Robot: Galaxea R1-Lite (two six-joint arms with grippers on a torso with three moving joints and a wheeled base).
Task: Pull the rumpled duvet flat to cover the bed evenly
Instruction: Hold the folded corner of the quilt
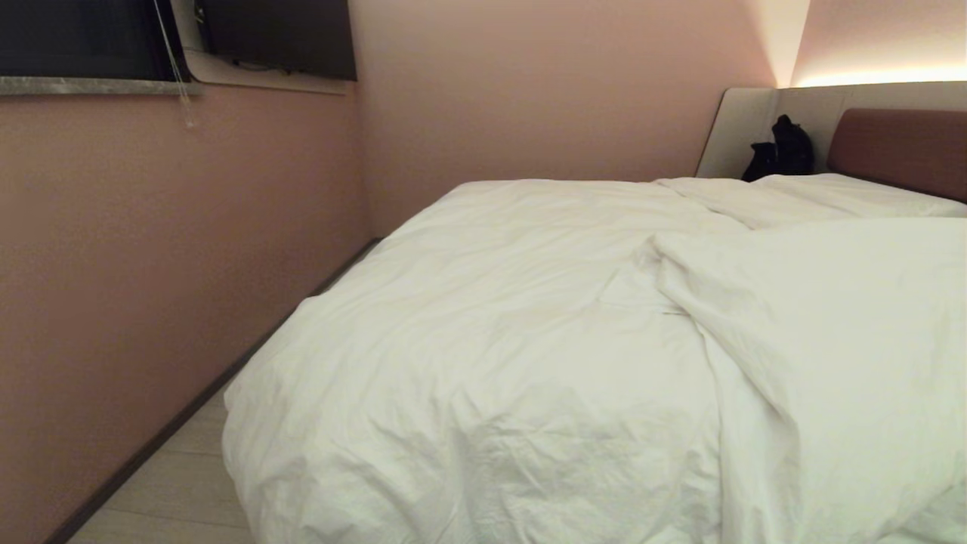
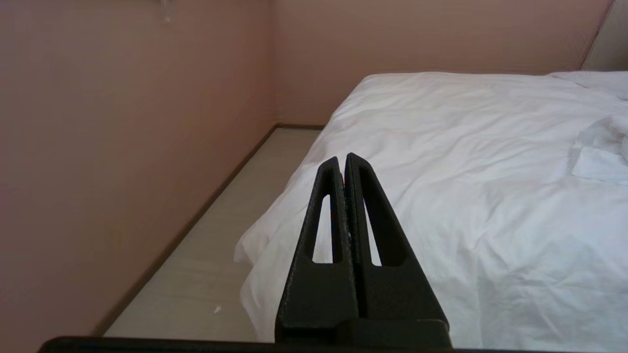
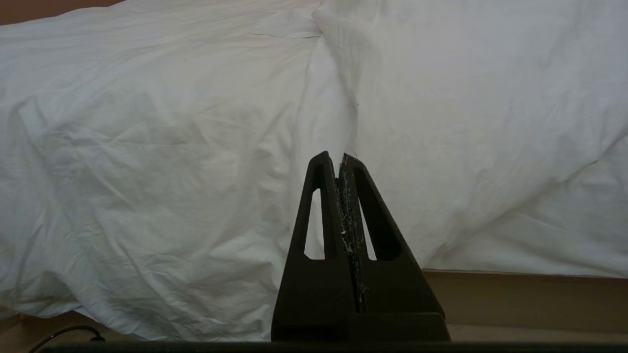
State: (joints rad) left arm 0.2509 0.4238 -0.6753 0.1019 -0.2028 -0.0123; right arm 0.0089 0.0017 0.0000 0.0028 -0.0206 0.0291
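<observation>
- Head view: the duvet point(image 1: 491, 363) lies over the bed point(image 1: 895, 147), puffy and creased, spilling over the near corner toward the floor point(image 1: 181, 483).
- A thick fold of the same duvet point(image 1: 823, 325) is doubled back on the right side, its edge running from the middle of the bed down to the near edge.
- At the far end sit flat white pillows point(image 1: 831, 193) before the brownish-red headboard and its light grey surround panel point(image 1: 744, 128); a dark object point(image 1: 782, 151) stands against that panel.
- A pink wall point(image 1: 151, 264) runs along the left, with a narrow strip of floor between it and the bed. Neither arm shows here.
- Left wrist view: the left pincer point(image 2: 343, 159) is pressed together and holds nothing; it hangs above the duvet's near left corner point(image 2: 441, 196), by the gap between bed and wall, apart from the cloth.
- A small rumpled bit of fabric point(image 2: 601, 152) lies farther across the bed.
- Right wrist view: the right pincer point(image 3: 338, 159) is likewise pressed together and empty, pointing at the duvet's draped side point(image 3: 171, 171), right where the doubled fold point(image 3: 466, 122) meets the flatter layer.
- Whether its tips touch the cloth cannot be told. A dark cable point(image 3: 68, 334) lies on the floor below the hanging edge.
</observation>
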